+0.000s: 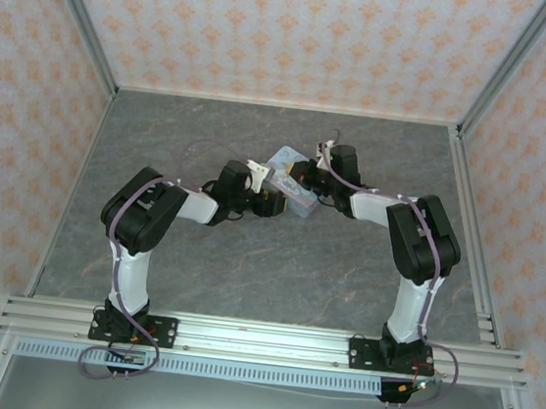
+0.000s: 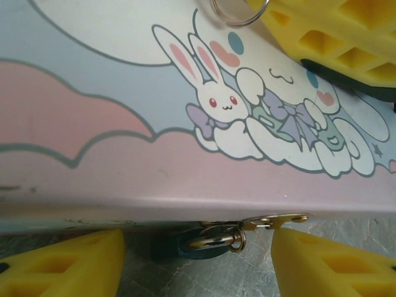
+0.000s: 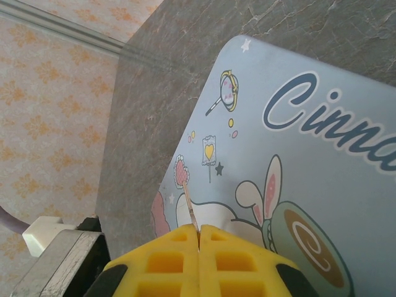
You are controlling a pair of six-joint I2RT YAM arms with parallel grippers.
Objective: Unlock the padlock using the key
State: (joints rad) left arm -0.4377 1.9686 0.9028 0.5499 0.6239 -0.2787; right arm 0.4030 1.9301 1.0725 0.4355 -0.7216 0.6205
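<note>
The small teal padlock [image 2: 185, 246] hangs from a brass hasp [image 2: 275, 219] on the front edge of the pale blue cartoon-printed tin [image 2: 124, 124], just above the table. My left gripper [image 2: 197, 267] is open, its yellow fingers [image 2: 68, 266] standing either side of the padlock without touching it. My right gripper [image 3: 199, 230] is shut on the key [image 3: 190, 204], a thin blade seen edge-on above the tin's lid [image 3: 309, 173]. In the left wrist view a metal key ring [image 2: 240, 13] sits by the right gripper's yellow fingers [image 2: 334, 37]. From above, both grippers [image 1: 271, 204] [image 1: 308, 177] meet at the tin [image 1: 290, 189].
The tin lies mid-table on the grey marbled surface [image 1: 276, 264]. Patterned walls enclose the table on three sides [image 1: 293, 29], with aluminium rails along the edges [image 1: 468, 227]. A black mount and white connector [image 3: 46, 238] show at the lower left of the right wrist view.
</note>
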